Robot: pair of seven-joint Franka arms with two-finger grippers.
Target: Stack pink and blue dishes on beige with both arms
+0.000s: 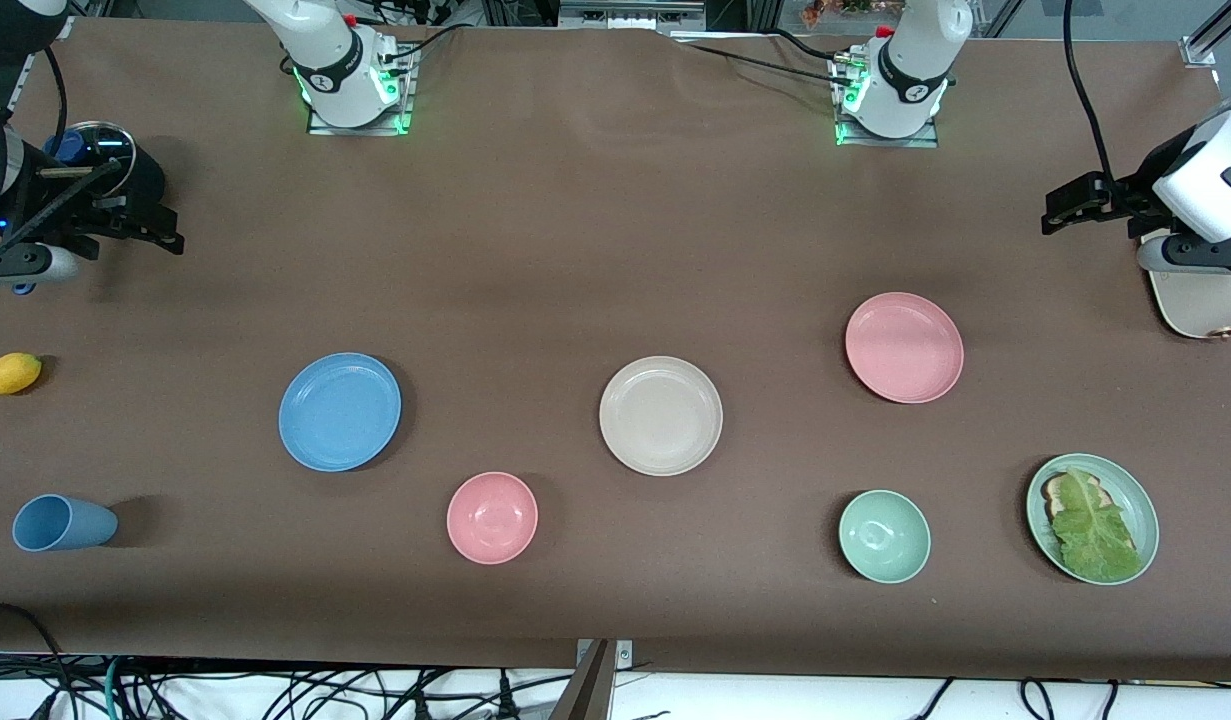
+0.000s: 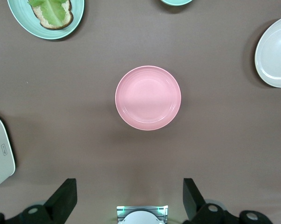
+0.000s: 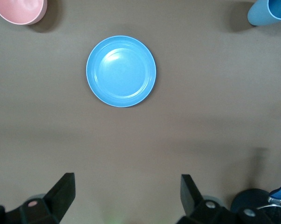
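**Black grippers open, three plates apart on brown table**

Black fingers of the left gripper (image 2: 128, 198) stood wide apart w/ nothing between them, seen at the bottom edge of the left wrist view. In the front view that gripper (image 1: 1070, 205) hung at the upper right of the frame, over the table edge area near a cream toaster (image 1: 1200, 300). Right gripper (image 3: 126, 196) was likewise spread open & empty; in the front view it (image 1: 150, 228) sat at the upper left of the frame, next to a dark pot w/ glass lid (image 1: 105, 160). Both arms waited, up & away from the dishes.

Pink plate (image 1: 904, 347) lay right of centre in the front view, bare, and centred in the left wrist view (image 2: 148, 97). Blue plate (image 1: 340, 411) lay left of centre, also bare, in the upper middle of the right wrist view (image 3: 121, 71). Beige plate (image 1: 661, 415) sat mid-frame between them, well apart from both, nothing on it.

Lower in the frame: pink bowl (image 1: 492, 517), green bowl (image 1: 884, 536), green plate w/ bread & lettuce (image 1: 1135, 490) at lower right. Blue cup (image 1: 63, 523) lay on its side at lower left; a yellow lemon-like fruit (image 1: 10, 373) sat at the left edge. Brown cloth-covered table (image 1: 575, 230) carried it all.
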